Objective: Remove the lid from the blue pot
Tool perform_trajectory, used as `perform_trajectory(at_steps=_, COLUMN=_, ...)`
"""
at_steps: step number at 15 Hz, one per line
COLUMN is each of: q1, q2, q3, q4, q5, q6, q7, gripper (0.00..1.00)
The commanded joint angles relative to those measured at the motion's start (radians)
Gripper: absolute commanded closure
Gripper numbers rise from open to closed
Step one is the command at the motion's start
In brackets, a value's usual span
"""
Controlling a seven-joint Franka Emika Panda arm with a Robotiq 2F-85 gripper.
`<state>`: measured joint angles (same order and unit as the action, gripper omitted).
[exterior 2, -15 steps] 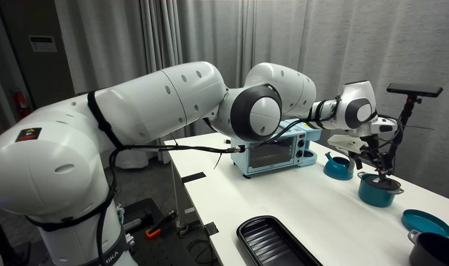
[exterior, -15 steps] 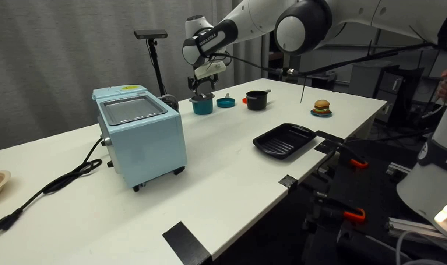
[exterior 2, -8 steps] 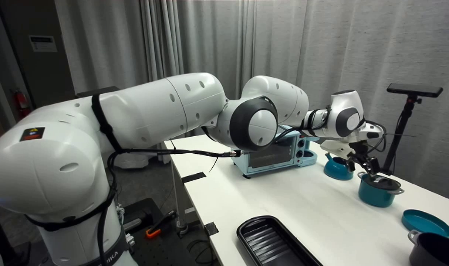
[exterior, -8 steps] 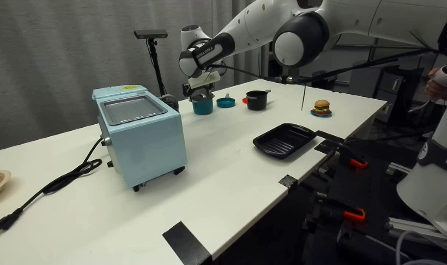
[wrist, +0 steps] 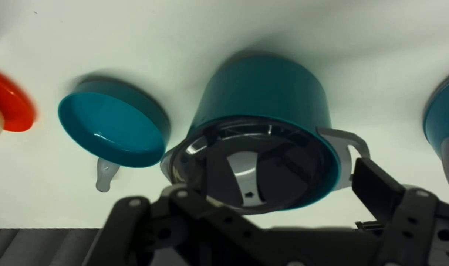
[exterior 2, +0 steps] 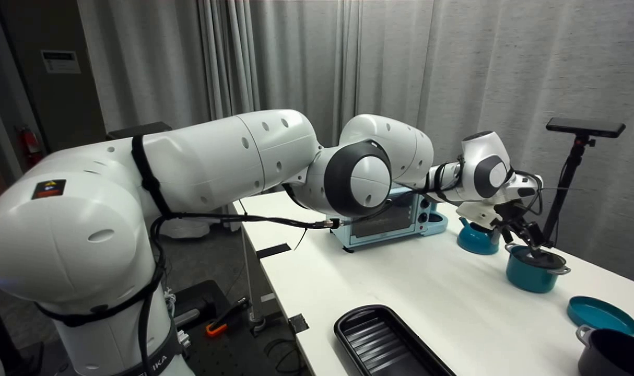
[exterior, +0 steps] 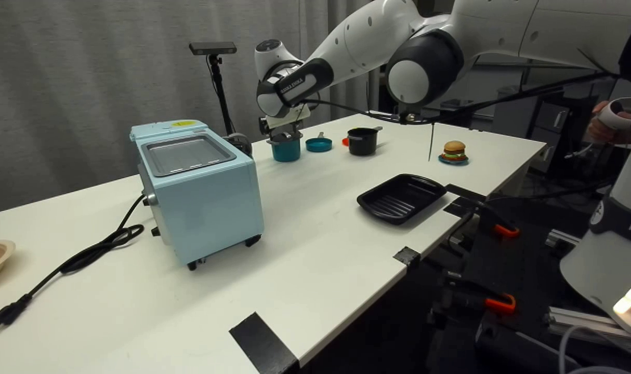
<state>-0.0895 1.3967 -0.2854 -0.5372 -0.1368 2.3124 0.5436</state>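
Note:
The blue pot [wrist: 265, 88], squat and teal with grey side handles, stands at the far side of the table, also seen as a teal pot [exterior: 286, 152] [exterior 2: 528, 275] in both exterior views. On it rests the dark, glassy lid [wrist: 294, 162]. It sits a little off-centre, so the pot's inner wall shows on the right in the wrist view. A grey strap handle [wrist: 245, 177] crosses its middle. My gripper [wrist: 282, 171] is open above it, one finger [wrist: 380, 188] near the pot's right handle. The opposite fingertip looks dark and blurred over the lid's left part. Nothing is held.
Close by are a teal pan [wrist: 113, 125], a blue kettle [exterior 2: 476, 240] and a dark pot [exterior: 362, 142]. A camera stand [exterior 2: 565, 180] rises behind the pot. A light-blue oven [exterior: 206, 208], a black tray [exterior: 401, 200] and a toy burger [exterior: 454, 150] are farther off.
The arm and hand have come lower, and the hand has shifted slightly and tilted over the lid. Pot and lid look unmoved.

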Motion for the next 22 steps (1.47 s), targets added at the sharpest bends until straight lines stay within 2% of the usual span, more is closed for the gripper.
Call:
perform_trajectory(at_steps=1, q1=0.003, q2=0.058, q3=-0.060, q4=0.076, q5=-0.031, q6=0.030, q7=0.081, gripper=0.00)
perform_trajectory(at_steps=3, q1=0.004, q2=0.063, q3=-0.078, q4=0.076, q5=-0.037, q6=0.037, q7=0.107, gripper=0.00)
perform_trajectory(at_steps=4, q1=0.004, q2=0.065, q3=-0.087, q4=0.076, q5=-0.039, q6=0.040, q7=0.117, gripper=0.03)
perform_trajectory(at_steps=5, q1=0.004, q2=0.066, q3=-0.094, q4=0.075, q5=-0.039, q6=0.040, q7=0.125, gripper=0.26)
perform_trajectory(at_steps=7, q1=0.004, q2=0.067, q3=-0.106, q4=0.074, q5=-0.037, q6=0.035, q7=0.137, gripper=0.31)
perform_trajectory(at_steps=12, q1=0.003, q2=0.068, q3=-0.115, q4=0.071, q5=-0.029, q6=0.029, q7=0.143, gripper=0.72)
perform_trajectory(at_steps=16, q1=0.000, q2=0.068, q3=-0.114, q4=0.071, q5=-0.028, q6=0.035, q7=0.134, gripper=0.99)
perform_trajectory(at_steps=17, q1=-0.001, q2=0.068, q3=-0.114, q4=0.072, q5=-0.028, q6=0.038, q7=0.133, gripper=0.99)
perform_trajectory(at_steps=18, q1=-0.002, q2=0.065, q3=-0.114, q4=0.071, q5=-0.028, q6=0.042, q7=0.132, gripper=0.95)
perform_trajectory(at_steps=22, q1=-0.013, q2=0.044, q3=-0.106, q4=0.066, q5=-0.018, q6=0.036, q7=0.128, gripper=0.95)
